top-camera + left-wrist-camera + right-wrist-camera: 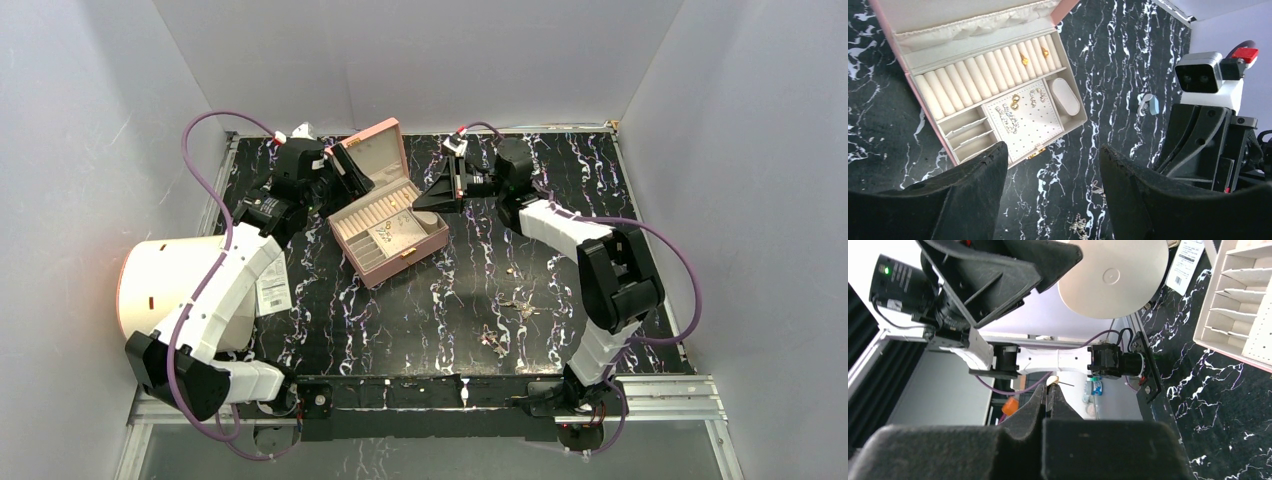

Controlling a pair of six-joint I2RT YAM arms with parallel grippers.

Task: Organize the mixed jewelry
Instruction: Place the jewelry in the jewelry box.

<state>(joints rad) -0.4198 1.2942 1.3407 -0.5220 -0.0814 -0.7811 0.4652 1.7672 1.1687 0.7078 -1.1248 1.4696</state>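
Jewelry (pixel 520 305) in several spots, and we start left: the left gripper (pixel 345 172) hangs partly open and empty by the lid of the pink box (pixel 402 262). Inside we spot gold studs (pixel 1024 60) on the cream rolls and more on the perforated card (pixel 1033 125). Right of the box, the right gripper (pixel 1048 390) pinches a tiny gold piece (pixel 1053 381). Further right, loose bits (pixel 493 342) lie scattered on the tabletop (pixel 430 310).

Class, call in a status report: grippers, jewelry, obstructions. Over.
Left gripper jaws open, beside pink box. Right gripper shut on small gold stud. Loose jewelry on table; some in box. Nothing blocking seen.
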